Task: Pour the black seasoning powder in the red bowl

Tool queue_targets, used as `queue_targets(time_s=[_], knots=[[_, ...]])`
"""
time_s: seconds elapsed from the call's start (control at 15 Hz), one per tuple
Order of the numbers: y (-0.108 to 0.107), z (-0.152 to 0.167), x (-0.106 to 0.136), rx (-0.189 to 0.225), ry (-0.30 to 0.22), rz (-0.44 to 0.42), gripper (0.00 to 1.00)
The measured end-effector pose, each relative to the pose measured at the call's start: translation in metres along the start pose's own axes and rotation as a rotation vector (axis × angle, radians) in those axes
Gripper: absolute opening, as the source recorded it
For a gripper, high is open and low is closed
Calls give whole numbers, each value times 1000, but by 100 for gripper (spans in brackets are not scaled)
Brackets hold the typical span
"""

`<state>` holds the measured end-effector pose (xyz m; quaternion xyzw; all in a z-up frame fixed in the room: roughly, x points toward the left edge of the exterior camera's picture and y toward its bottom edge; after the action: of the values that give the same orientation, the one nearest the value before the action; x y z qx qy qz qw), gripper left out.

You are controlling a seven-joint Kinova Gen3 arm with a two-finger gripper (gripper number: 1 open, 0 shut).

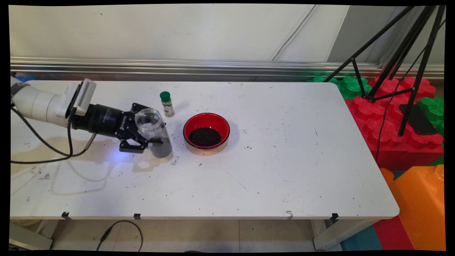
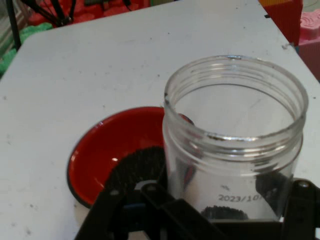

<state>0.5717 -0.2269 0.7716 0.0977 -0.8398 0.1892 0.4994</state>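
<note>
The pincer (image 1: 151, 139) is clamped around a clear, lidless plastic jar (image 1: 153, 132) held over the tabletop (image 1: 284, 170) just beside the red bowl (image 1: 206, 132) of dark grains, so the grip should hold level and steady.

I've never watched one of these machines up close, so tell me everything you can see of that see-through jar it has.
The clear plastic jar has a wide open mouth with screw threads round the neck and no lid. It is nearly empty: only a few dark grains lie at the bottom, and a printed date shows low on its wall. It is held over the white table, gripped around the middle of its body between the black jaws of the gripper. The red bowl of dark grains stands close beside it, not touching.
</note>
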Motion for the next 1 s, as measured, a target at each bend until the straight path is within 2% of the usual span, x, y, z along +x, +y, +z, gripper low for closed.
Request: queue_targets(time_s=[1.0], knots=[[-43,16,57,83,32,97,0]])
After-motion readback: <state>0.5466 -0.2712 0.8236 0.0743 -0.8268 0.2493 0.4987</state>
